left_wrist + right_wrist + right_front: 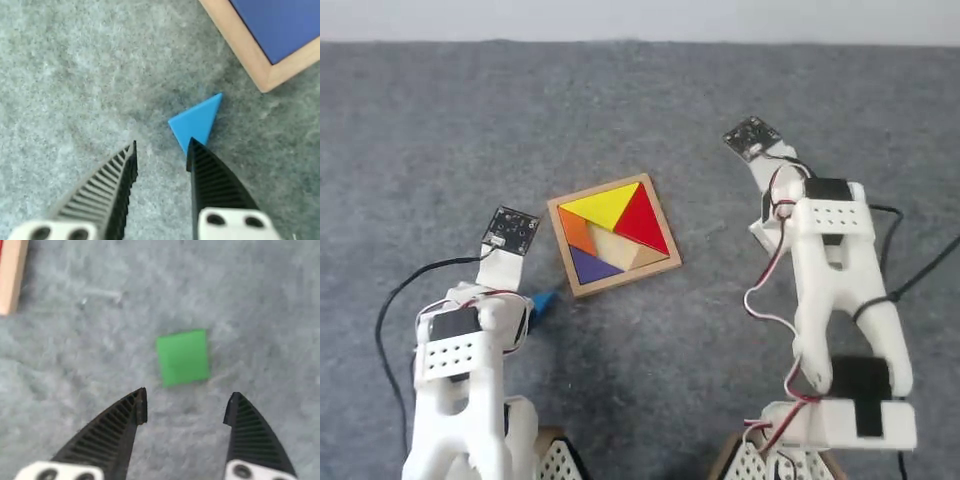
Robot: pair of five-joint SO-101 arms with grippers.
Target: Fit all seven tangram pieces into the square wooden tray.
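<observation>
The square wooden tray (625,278) lies mid-table with yellow (600,206), red (642,224), orange (578,233) and dark blue (591,266) pieces in it; bare wood shows in its middle. A light blue triangle (197,121) lies on the grey mat just off the tray's corner (260,70). My left gripper (161,152) is open over the mat, one fingertip (195,150) at the triangle's edge. A green square (183,357) lies flat on the mat ahead of my open right gripper (187,405), which holds nothing.
Grey felt covers the whole table. The left arm (470,350) stands at the tray's lower left, the right arm (820,260) to its right. The tray's wooden edge (12,275) shows off to one side of the green square.
</observation>
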